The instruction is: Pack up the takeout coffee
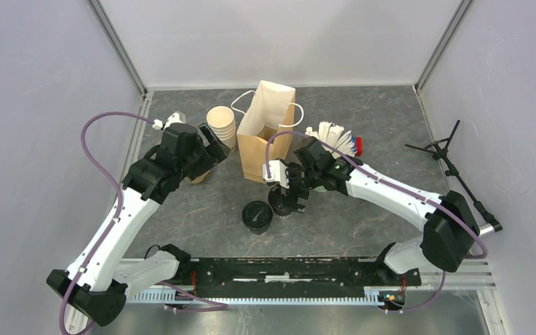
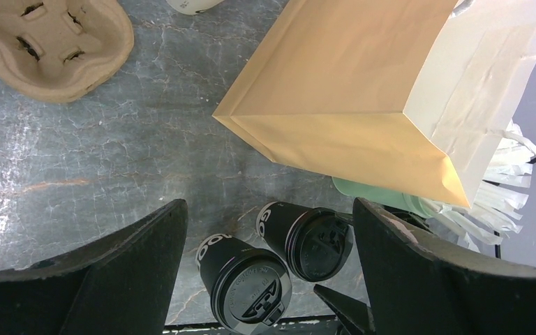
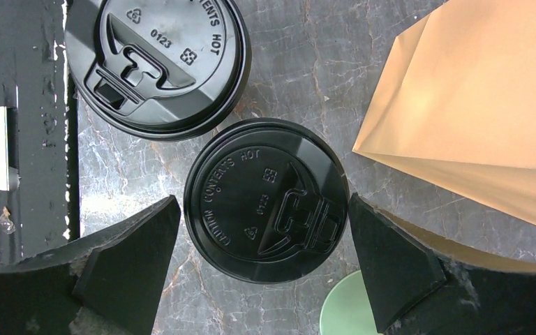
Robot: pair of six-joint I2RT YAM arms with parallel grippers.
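The takeout coffee is two black paper cups with black lids, standing on the table in front of the brown paper bag (image 1: 265, 132). One cup (image 1: 257, 216) stands free nearer the arms' bases. The other cup (image 3: 265, 199) sits between the fingers of my right gripper (image 3: 264, 202), which is open with a finger at each side of the lid. My left gripper (image 2: 269, 209) is open and empty, high up to the left of the bag (image 2: 363, 91), looking down at both cups (image 2: 248, 283) (image 2: 310, 241).
A pulp cup carrier (image 2: 49, 45) lies left of the bag, under the left arm. A stack of lidless cream cups (image 1: 221, 124) stands behind it. A green cup of white sticks (image 1: 335, 136) stands right of the bag. A small tripod (image 1: 447, 150) is at the right wall.
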